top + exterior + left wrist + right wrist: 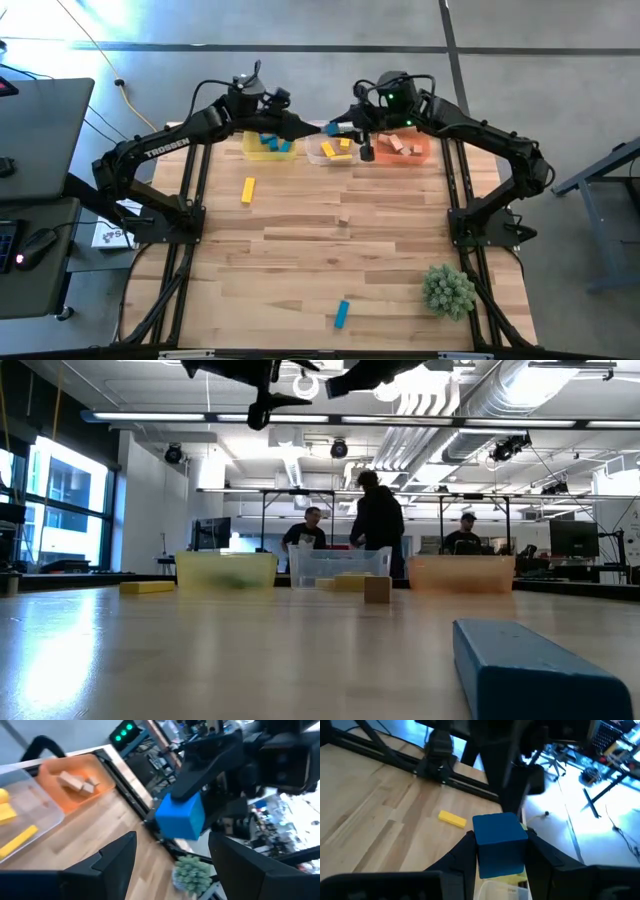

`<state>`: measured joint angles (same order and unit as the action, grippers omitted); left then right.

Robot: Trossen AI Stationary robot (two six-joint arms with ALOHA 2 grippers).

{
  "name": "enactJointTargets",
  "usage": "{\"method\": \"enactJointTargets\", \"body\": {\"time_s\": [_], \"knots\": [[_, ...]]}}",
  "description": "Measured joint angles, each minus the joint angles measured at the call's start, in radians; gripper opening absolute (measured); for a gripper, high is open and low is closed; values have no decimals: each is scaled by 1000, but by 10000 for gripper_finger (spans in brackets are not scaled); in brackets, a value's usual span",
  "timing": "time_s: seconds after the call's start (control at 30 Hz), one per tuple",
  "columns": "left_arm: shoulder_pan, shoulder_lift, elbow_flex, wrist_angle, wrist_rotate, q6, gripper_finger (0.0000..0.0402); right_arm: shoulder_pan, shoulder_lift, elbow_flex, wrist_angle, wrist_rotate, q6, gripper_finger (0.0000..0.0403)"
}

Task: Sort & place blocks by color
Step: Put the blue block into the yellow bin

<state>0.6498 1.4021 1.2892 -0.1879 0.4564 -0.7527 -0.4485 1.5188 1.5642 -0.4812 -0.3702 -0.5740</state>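
High view: three bins sit in a row at the far edge. The right gripper (333, 128) clamps one blue cube (499, 842) above the clear bin (322, 155); the left gripper (170, 855), fingers spread, is empty. Loose on the table (300, 250): one yellow bar (247, 190), one tan cube (344, 218), one blue bar (341, 314).

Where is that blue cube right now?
The blue cube is held in the right gripper, up in the air at the table's far edge, above the clear bin, facing the open left gripper.
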Motion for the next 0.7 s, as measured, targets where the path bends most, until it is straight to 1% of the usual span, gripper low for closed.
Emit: {"method": "enactJointTargets", "body": {"time_s": [0.13, 0.23, 0.47, 0.57, 0.7], "knots": [[0, 0, 0, 31, 33, -10, 239, 19, 0, 0, 21, -3, -32, 103], [0, 0, 0, 31, 34, -30, 239, 33, 0, 0, 50, -26, -38, 103], [0, 0, 2, 36, 66, -31, 239, 53, 0, 0, 89, -14, -55, 103], [0, 0, 2, 61, 99, -33, 239, 57, 0, 0, 107, -14, -55, 103], [-2, 0, 2, 107, 105, -51, 239, 60, 0, 0, 134, -15, -51, 103]]}}
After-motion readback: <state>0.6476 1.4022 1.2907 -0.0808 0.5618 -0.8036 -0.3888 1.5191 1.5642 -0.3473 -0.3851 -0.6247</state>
